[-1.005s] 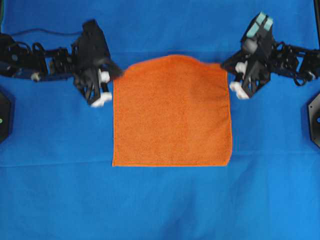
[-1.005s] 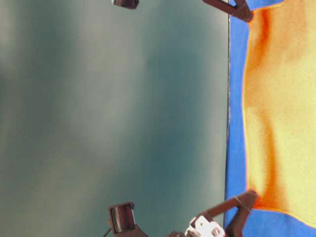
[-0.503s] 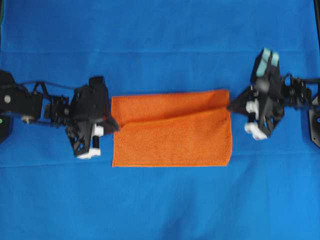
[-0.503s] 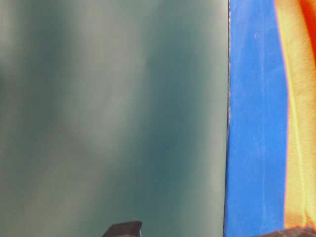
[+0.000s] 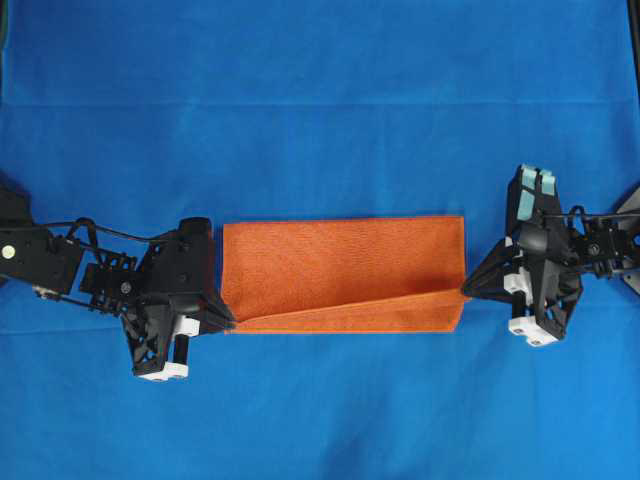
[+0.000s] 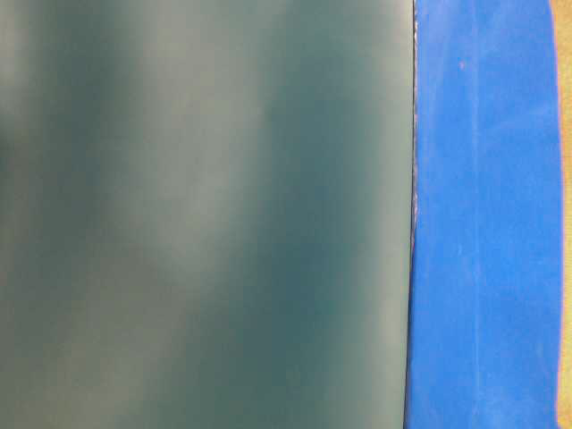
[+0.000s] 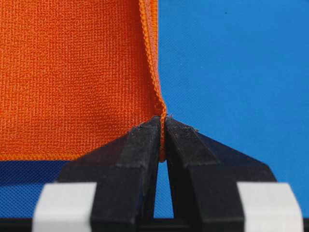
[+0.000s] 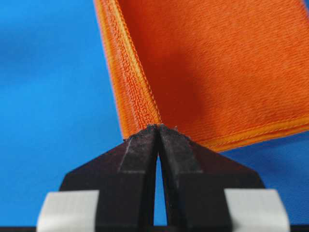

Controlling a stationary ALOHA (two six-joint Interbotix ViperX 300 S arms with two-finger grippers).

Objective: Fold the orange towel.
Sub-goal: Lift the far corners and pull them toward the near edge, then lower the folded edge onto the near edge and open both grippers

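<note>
- Overhead exterior view: left gripper (image 5: 228, 323) pinches the orange towel (image 5: 345, 262) corner at 8 o'clock
- Right gripper (image 5: 466, 293) pinches its corner at 3 o'clock
- Towel lies doubled over, centred on the blue table cloth (image 5: 320, 100)

No readable txt, labels, brands or nos. anywhere — not on cloth, arms or backdrop — nothing legible.
</note>
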